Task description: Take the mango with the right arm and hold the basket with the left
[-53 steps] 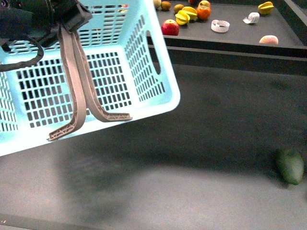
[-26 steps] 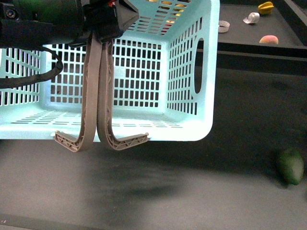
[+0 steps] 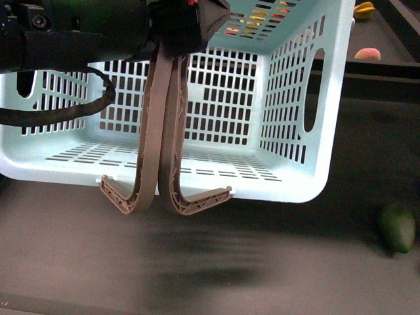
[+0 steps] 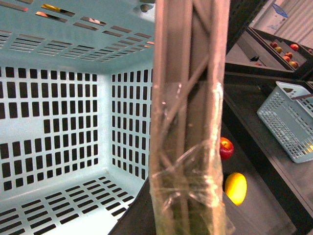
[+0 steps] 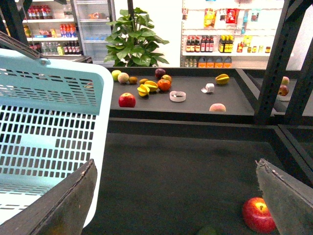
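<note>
The light turquoise basket [image 3: 289,190] hangs above the dark table, filling the upper left and middle of the front view. Its two brown-grey handles [image 3: 164,131] are pressed together and my left gripper [image 3: 187,23] is shut on them at the top. In the left wrist view the taped handles [image 4: 188,147] fill the centre, and the yellow mango [image 4: 235,188] lies on a dark surface beyond them, beside a red apple [image 4: 225,148]. My right gripper [image 5: 173,205] is open with nothing between its fingers [image 5: 58,205]. It shows only in the right wrist view, next to the basket wall [image 5: 49,122].
A dark green oval fruit [image 3: 397,227] lies at the table's right. A red apple [image 5: 259,214] sits by one right finger. The back shelf holds star fruits [image 5: 146,88], an apple [image 5: 127,100] and a peach [image 3: 367,54]. A grey-blue basket [image 4: 293,122] stands aside.
The basket has swung from tilted to nearly level and moved to the right with my left arm, now covering most of the back shelf's fruit. The green fruit has not moved.
</note>
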